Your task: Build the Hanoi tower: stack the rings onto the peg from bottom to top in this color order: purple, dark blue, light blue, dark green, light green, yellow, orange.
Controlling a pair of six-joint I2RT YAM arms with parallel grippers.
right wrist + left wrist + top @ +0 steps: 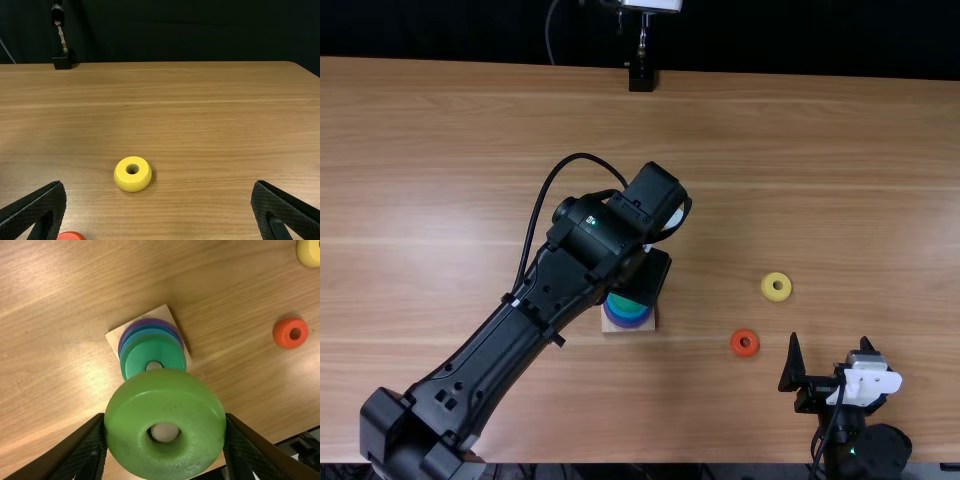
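Rings (785, 294): two loose, one gripped

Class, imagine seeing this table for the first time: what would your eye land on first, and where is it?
Probably the fat light green ring, clamped in the left gripper and looming large in the left wrist view. Next would come the ring stack on its square wooden base, topped by a dark green ring. The bright yellow ring and orange ring stand out on the bare wood to the right.

The light green ring (200, 412) looks glossy; the table (55, 305), smooth wood.
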